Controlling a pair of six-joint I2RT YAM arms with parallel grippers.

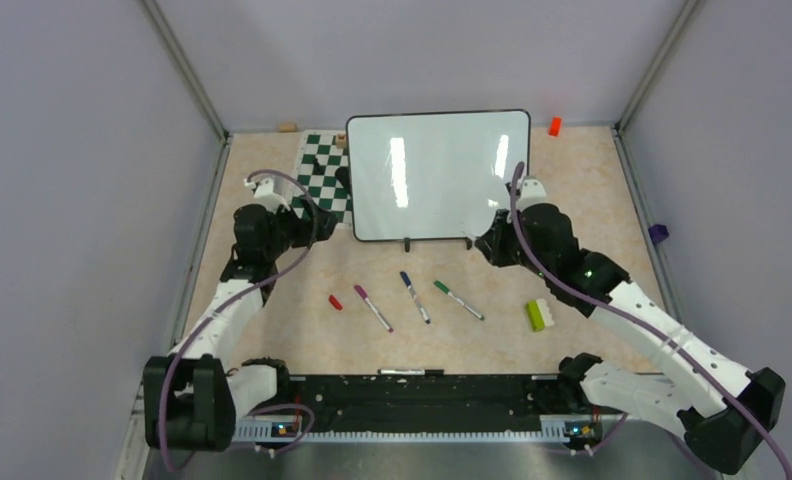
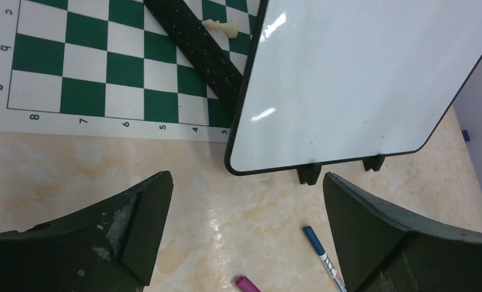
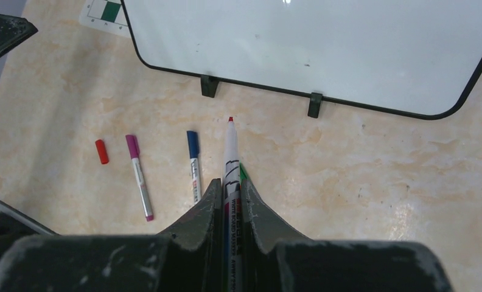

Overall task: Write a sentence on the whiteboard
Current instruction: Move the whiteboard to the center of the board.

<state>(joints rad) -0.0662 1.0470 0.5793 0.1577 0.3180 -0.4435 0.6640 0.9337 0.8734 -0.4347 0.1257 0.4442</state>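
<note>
Near me on the table (image 1: 584, 185) lies a row, running 9 to 3 o'clock: a red cap (image 1: 335, 301), a purple marker (image 1: 373, 308), a blue marker (image 1: 415, 297) and a green marker (image 1: 458, 300), all apart from one another. A green-and-white block (image 1: 538, 315) sits at 3 o'clock of them.

Just beyond the row, my right fingers (image 1: 484, 243) are clenched on a red marker (image 3: 231, 158). It is uncapped and its tip points to 12 o'clock, near the whiteboard's (image 1: 437, 175) lower edge but short of it. The green marker's end peeks out just beside it.

My left fingers (image 1: 317, 222) hang at 9 o'clock of the board's lower left corner, spread wide, with nothing between them.

The whiteboard stands mid-table on two black feet, its face glossy white with glare streaks. Its left edge overlaps a chess mat (image 1: 322, 175) at 10 o'clock. A black bar (image 2: 193, 39) lies across the mat, with a pale chess piece (image 2: 223, 26) beside it.

Farthest, by the back wall, are an orange block (image 1: 554, 126) at 1 o'clock and a wooden block (image 1: 288, 127) at 11 o'clock.
</note>
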